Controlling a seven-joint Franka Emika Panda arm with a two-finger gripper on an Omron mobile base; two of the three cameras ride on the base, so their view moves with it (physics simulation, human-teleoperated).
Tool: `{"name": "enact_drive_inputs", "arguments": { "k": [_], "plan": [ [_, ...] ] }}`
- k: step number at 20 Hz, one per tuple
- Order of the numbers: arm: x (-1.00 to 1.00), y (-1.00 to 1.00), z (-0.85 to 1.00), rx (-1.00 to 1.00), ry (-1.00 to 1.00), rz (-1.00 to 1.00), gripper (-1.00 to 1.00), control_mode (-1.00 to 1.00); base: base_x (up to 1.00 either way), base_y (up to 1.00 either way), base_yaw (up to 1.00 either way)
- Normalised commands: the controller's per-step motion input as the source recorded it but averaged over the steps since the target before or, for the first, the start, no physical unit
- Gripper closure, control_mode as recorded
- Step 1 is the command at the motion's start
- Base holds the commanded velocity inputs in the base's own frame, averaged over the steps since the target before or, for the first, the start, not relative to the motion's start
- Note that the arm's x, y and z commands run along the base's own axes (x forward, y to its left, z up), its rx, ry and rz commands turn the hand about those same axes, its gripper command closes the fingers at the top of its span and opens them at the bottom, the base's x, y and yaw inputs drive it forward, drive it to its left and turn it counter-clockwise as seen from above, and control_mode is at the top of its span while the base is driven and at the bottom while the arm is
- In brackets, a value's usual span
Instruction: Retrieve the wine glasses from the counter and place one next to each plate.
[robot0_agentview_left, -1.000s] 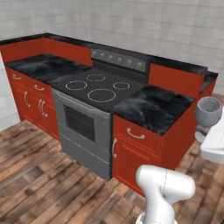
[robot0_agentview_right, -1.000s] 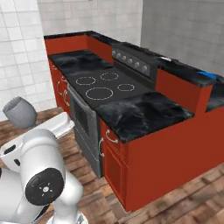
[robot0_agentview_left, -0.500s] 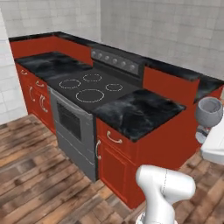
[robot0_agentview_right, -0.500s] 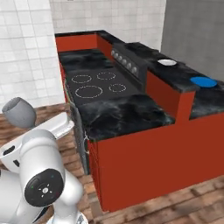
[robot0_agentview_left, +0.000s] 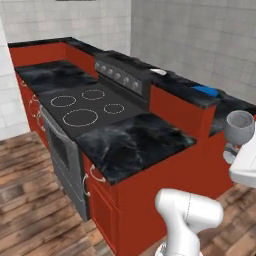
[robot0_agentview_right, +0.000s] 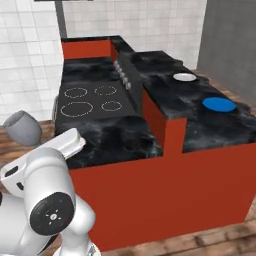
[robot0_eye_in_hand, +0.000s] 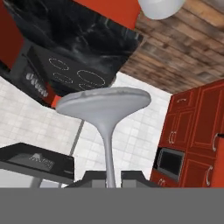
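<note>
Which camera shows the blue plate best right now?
The right base view: the blue plate lies whole and unblocked on the counter behind the raised ledge, beyond the stove. The left base view catches it as a thin blue sliver.

white tiled walls (robot0_agentview_left: 190, 40) meet at a corner behind red cabinets (robot0_agentview_left: 145, 210). a black stove (robot0_agentview_left: 87, 107) with silver knobs sits between them. wood plank floor (robot0_agentview_left: 30, 210) throughout.

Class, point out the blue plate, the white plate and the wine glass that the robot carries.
blue plate (robot0_agentview_right: 219, 104): right base view, centre of its face.
white plate (robot0_agentview_right: 184, 77): right base view, its middle.
wine glass (robot0_agentview_left: 239, 126): left base view, side of the bowl.
</note>
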Motion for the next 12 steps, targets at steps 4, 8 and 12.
{"name": "enact_drive_inputs", "arguments": {
  "k": [4, 8, 12],
  "plan": [
    [0.0, 0.0, 0.0, 0.0, 0.0, 0.0, 1.0, 1.0, 0.05, -1.0, 0.16],
    [0.0, 0.0, 0.0, 0.0, 0.0, 0.0, 1.0, 1.0, 0.0, -1.0, 0.11],
    [0.0, 0.0, 0.0, 0.0, 0.0, 0.0, 1.0, 1.0, 0.0, -1.0, 0.15]
  ]
}}
